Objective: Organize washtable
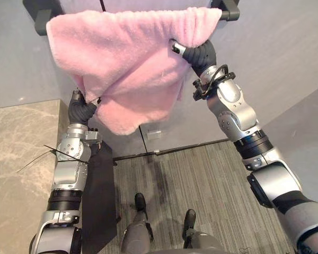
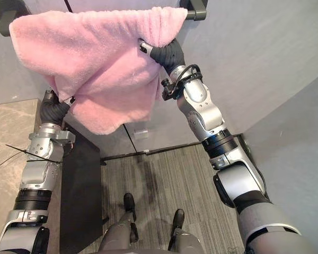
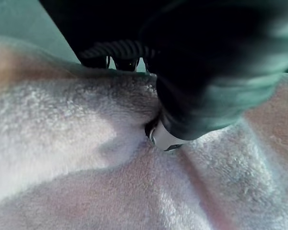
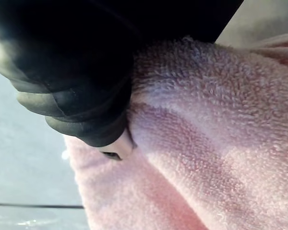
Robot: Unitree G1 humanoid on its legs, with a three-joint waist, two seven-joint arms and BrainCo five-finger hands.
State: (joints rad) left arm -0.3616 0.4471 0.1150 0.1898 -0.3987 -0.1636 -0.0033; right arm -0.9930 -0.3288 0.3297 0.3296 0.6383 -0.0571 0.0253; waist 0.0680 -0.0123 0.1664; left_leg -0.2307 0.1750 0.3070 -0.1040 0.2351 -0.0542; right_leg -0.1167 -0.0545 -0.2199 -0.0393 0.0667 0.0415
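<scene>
A fluffy pink towel (image 1: 127, 58) hangs draped over a dark towel bar (image 1: 230, 9) on the grey wall, its lower edge bunched and sagging to the left. My left hand (image 1: 80, 108) reaches up under the towel's lower left corner and is buried in the cloth. My right hand (image 1: 199, 53) goes in behind the towel's upper right edge, just below the bar. In the left wrist view the dark hand cover (image 3: 206, 72) presses into pink cloth (image 3: 86, 158). The right wrist view has the cover (image 4: 72, 72) against the towel (image 4: 206, 134).
A marble countertop (image 1: 21, 159) lies at the left, with a dark cabinet side (image 1: 98, 201) below its edge. Striped grey carpet (image 1: 201, 180) covers the floor beneath the towel, in front of the wall.
</scene>
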